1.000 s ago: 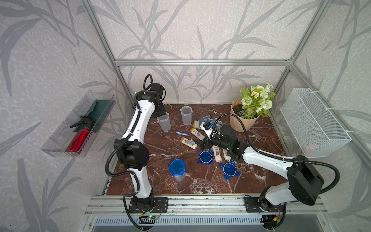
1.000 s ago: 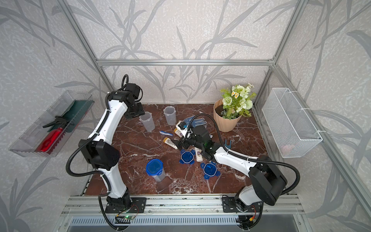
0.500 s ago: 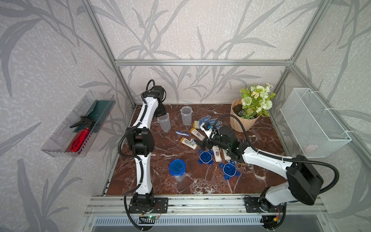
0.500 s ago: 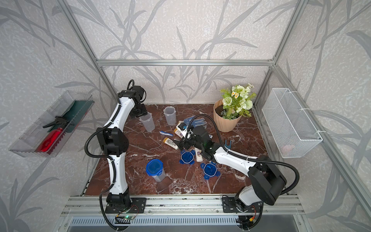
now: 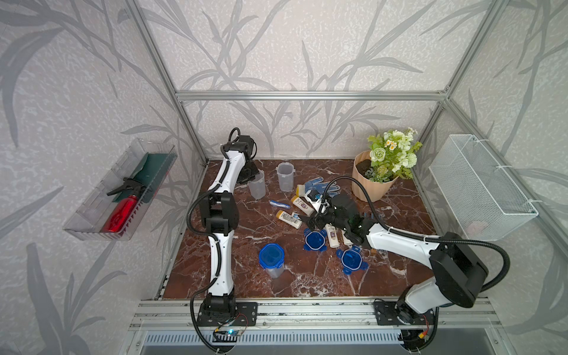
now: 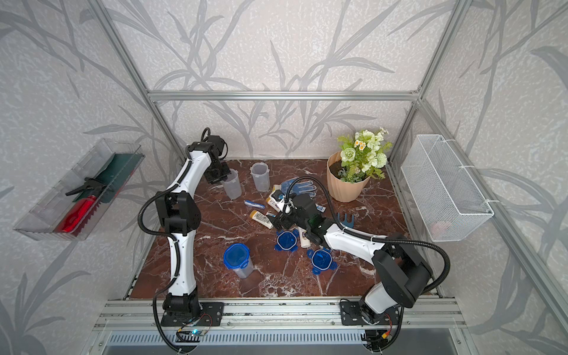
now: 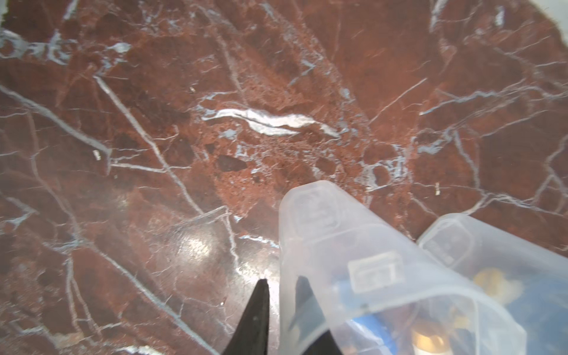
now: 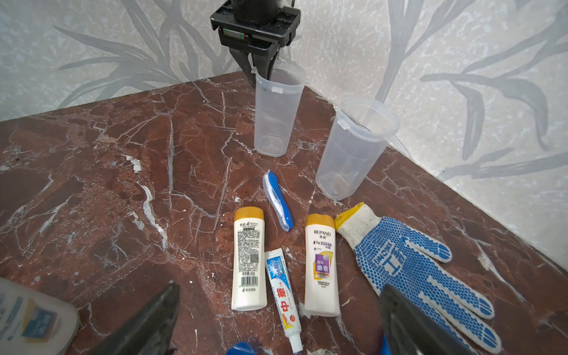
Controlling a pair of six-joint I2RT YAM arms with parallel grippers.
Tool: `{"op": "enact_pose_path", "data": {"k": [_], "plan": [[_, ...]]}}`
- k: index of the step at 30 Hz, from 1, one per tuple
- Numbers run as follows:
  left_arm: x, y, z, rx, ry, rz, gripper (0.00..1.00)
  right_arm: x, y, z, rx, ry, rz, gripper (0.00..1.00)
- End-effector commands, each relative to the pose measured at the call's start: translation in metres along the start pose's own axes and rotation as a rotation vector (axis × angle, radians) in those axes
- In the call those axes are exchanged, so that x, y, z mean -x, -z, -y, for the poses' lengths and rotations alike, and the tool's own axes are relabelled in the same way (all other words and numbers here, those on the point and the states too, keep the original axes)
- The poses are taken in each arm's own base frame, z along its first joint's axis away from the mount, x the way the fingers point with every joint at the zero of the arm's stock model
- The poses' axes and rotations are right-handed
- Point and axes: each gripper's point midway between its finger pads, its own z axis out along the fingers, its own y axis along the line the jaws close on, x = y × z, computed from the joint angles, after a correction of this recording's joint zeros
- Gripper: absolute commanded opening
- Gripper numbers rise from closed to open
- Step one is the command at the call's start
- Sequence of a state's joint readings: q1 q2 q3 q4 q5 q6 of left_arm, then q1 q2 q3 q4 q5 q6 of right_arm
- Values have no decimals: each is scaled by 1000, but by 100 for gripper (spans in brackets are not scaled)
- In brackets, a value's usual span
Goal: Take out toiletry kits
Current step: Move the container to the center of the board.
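Walls (image 5: 276, 46): pale textured wallpaper with grey leaf print, evenly lit. Aluminium frame (image 5: 307, 96) along the corners and across the rear. Table (image 5: 307, 285): red-brown marble with white veins, glossy. Left wall carries a clear plastic tray (image 5: 92, 229); right wall a white wire basket (image 5: 479, 184). Potted flowers (image 5: 392, 153) stand in the rear right corner.

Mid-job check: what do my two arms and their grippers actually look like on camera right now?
Both the left arm and right arm have glossy white links with bulky black joints. A black ribbed cable loops along each. The left gripper and right gripper carry dark, tapered, wedge-shaped fingers on black mounts.
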State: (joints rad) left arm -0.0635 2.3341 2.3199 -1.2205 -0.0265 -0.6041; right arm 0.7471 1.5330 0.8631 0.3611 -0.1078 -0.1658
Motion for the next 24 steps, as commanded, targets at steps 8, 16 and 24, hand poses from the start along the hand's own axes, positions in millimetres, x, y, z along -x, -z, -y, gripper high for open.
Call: {"op": "enact_pose_path", "data": {"k": [8, 16, 24], "plan": [[2, -9, 39, -84, -4, 17, 23, 0, -6, 10, -44, 35, -18, 99], [0, -2, 46, -98, -10, 23, 44, -4, -8, 8, -36, 29, -29, 99], [7, 46, 17, -14, -15, 118, 62, 4, 1, 7, -28, 4, -15, 99]]}}
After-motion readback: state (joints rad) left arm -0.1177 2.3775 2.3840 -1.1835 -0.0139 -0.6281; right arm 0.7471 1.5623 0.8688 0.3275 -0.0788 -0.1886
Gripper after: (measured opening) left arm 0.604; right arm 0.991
